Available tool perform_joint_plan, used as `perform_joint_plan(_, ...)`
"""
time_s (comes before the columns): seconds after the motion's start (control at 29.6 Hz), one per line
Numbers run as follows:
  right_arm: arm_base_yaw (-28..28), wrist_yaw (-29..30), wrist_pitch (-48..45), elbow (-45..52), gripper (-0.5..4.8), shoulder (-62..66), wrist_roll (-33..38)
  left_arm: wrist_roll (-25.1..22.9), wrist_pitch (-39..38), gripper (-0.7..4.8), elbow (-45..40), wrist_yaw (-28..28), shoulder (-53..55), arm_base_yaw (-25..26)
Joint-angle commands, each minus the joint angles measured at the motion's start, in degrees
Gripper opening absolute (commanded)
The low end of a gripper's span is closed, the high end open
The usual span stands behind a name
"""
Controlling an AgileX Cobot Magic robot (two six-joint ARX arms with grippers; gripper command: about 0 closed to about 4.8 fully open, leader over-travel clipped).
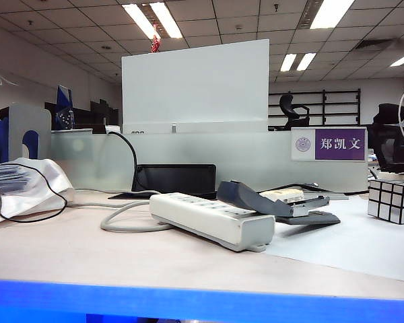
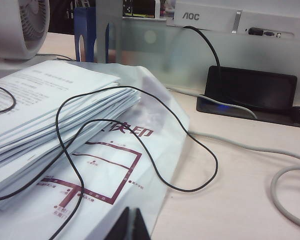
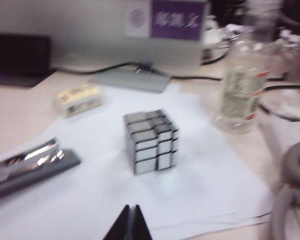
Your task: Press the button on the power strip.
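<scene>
Off-white plastic power strip [image 1: 212,219] abuts a dark grey stapler [image 1: 276,200], so either clenched, empty gripper, left gripper [image 2: 131,223] over papers or right gripper [image 3: 130,222] near the cube, could hit that instead, its button seemingly hidden.

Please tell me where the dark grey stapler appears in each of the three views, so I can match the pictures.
Exterior view: the stapler sits right of centre, behind the power strip, on the white paper.
Left wrist view: not in it.
Right wrist view: only its end shows at the edge, beside the mirror cube.
Shared landmark: the mirror cube, at the far right of the exterior view.
</scene>
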State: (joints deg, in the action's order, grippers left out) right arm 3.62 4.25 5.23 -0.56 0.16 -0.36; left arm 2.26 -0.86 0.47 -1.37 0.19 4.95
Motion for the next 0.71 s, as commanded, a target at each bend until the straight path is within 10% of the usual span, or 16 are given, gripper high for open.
perform_joint_plan(0.03,-0.3,-5.0,-3.3,0.1,0.03,-0.1,4.9,0.1,0.5,-0.05,0.1,0.1,-0.1,0.0)
perform_joint_plan(0.71,-0.3,-4.1,-1.0,0.1,0.03,-0.1,7.9,0.1,0.5,-0.05,0.1,0.1,-0.1,0.0)
